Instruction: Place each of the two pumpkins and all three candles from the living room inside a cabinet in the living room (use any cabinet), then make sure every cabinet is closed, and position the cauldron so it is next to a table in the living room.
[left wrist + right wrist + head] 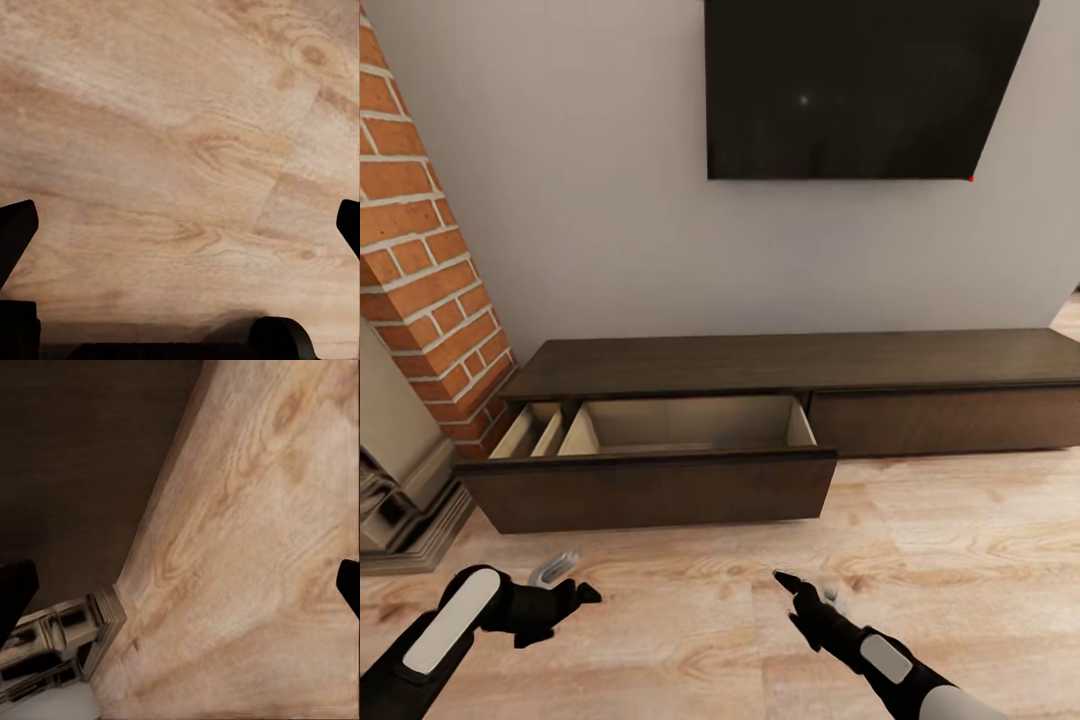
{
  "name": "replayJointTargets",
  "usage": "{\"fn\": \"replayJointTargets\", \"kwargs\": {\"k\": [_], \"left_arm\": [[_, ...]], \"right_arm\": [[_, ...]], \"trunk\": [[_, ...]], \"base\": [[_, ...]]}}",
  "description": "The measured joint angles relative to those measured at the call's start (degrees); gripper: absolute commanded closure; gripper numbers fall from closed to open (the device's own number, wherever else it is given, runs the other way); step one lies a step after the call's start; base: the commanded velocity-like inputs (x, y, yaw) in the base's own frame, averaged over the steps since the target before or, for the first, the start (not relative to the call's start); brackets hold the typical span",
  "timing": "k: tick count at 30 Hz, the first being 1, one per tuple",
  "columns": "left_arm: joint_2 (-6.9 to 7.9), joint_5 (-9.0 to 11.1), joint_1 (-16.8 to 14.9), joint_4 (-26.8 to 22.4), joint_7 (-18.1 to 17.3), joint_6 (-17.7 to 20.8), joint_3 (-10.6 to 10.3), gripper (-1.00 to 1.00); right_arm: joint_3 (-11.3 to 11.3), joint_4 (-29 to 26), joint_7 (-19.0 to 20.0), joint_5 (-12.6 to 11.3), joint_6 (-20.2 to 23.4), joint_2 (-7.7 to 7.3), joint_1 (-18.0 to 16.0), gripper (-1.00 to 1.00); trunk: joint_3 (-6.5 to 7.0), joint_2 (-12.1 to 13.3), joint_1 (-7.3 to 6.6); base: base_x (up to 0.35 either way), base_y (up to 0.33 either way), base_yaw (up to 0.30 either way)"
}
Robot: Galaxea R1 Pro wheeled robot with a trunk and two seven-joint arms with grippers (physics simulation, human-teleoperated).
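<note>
**Ana:** The cabinet [800,400] sits against the grey wall under the dark screen [865,85], and its left drawer [660,455] is pulled right out. From here the pale lining looks bare; I see no pumpkin or candle in the part that shows.

**Ben:** Both arms hang low over the wooden floor [960,560] in front of it. The left claw [565,600] has its fingers spread wide, going by its own camera, with nothing but floorboards between the tips. The right claw [800,590] reads the same way in its camera: dark tips at the two edges, well apart, holding nothing.

**Ana:** So my guess is it's between trips, drawer ready and hands free.

**Ben:** Likely. If it has to fetch the next thing, I'd back the base away squarely first, since that drawer front juts well into the room and the arms are near it. Keep both arms tucked while turning.

**Ana:** And leave the drawer out until everything's in, then push it flush from the middle of the front, as there's no handle.

**Ben:** Brick column [430,250] on the left, a pale stone fireplace surround [400,480] at its foot. The small pale something by the left claw is part of the robot's own wrist
</note>
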Motion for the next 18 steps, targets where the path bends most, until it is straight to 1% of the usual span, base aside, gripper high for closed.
{"fn": "replayJointTargets", "kwargs": {"k": [2, 3, 5, 6, 7, 8, 9, 10, 12, 14, 15, 16, 18], "left_arm": [[-0.73, -2.0, 0.0, 0.3, 0.1, -1.5, -0.2, -1.00], [-1.55, -4.5, 0.0, 0.6, 0.2, -2.9, -0.3, -1.00], [-2.81, -7.8, 0.0, 1.5, 0.1, -4.0, -0.5, -1.00], [-3.79, -9.6, 0.0, 2.7, 0.0, -4.5, -0.5, -1.00], [-4.43, -10.6, 0.0, 3.6, 0.0, -4.7, -0.6, -1.00], [-4.72, -11.0, 0.0, 4.0, 0.0, -4.8, -0.6, -1.00], [-5.29, -12.3, 0.0, 4.8, 0.0, -5.1, -0.7, -1.00], [-5.53, -13.2, 0.0, 5.1, 0.0, -5.4, -0.7, -1.00], [-5.84, -14.8, 0.0, 5.4, 0.0, -5.9, -0.7, -1.00], [-6.42, -16.4, 0.0, 5.6, 0.1, -7.2, -0.7, -1.00], [-6.92, -17.3, 0.0, 5.7, 0.2, -8.5, -0.8, -1.00], [-7.64, -18.9, 0.0, 6.5, 0.4, -10.7, -0.8, -1.00], [-8.73, -21.0, 0.0, 7.8, 0.5, -13.4, -0.9, -1.00]], "right_arm": [[0.0, 0.3, -1.2, 0.4, -0.3, -0.02, 0.0, -1.00], [0.0, 0.4, -2.2, 0.6, -0.5, 0.01, 0.0, -1.00], [0.2, 0.5, -2.9, 1.3, -0.6, 0.18, 0.0, -1.00], [0.7, 0.6, -3.3, 2.8, -0.7, 0.24, 0.0, -1.00], [1.1, 0.6, -4.2, 4.2, -0.7, 0.26, 0.0, -1.00], [1.3, 0.5, -5.0, 5.0, -0.6, 0.22, 0.0, -1.00], [1.7, 0.2, -8.9, 7.1, -0.6, 0.15, 0.0, -1.00], [1.9, 0.0, -12.1, 8.1, -0.6, 0.11, 0.0, -1.00], [2.2, -0.9, -18.3, 9.2, -0.6, 0.15, 0.0, -1.00], [2.3, -2.9, -23.5, 9.8, -0.6, 0.25, 0.0, -1.00], [2.3, -4.2, -25.6, 10.3, -0.6, 0.27, 0.0, -1.00], [2.3, -6.0, -27.8, 10.9, -0.6, 0.34, 0.0, -1.00], [2.2, -7.5, -29.2, 11.5, -0.7, 0.38, 0.0, -1.00]], "trunk": [[0.36, 0.8, -0.44], [0.54, 1.2, -0.66], [0.90, 2.0, -1.10], [1.08, 2.4, -1.32], [1.26, 2.8, -1.54], [1.44, 3.2, -1.76], [1.62, 3.6, -1.98], [1.80, 4.0, -2.20], [2.16, 4.8, -2.64], [2.52, 5.6, -3.08], [2.70, 6.0, -3.30], [2.88, 6.4, -3.52], [3.23, 7.2, -3.95]], "base": [[0.000, 0.000, 0.000], [0.000, 0.000, 0.000], [0.000, 0.000, 0.000], [0.000, 0.000, 0.000], [0.000, 0.000, 0.000], [0.000, 0.000, 0.000], [0.000, 0.000, 0.000], [0.000, 0.000, 0.000], [0.000, 0.000, 0.000], [0.000, 0.000, 0.000], [0.000, 0.000, 0.000], [0.000, 0.000, 0.000], [0.000, 0.000, 0.000]]}}
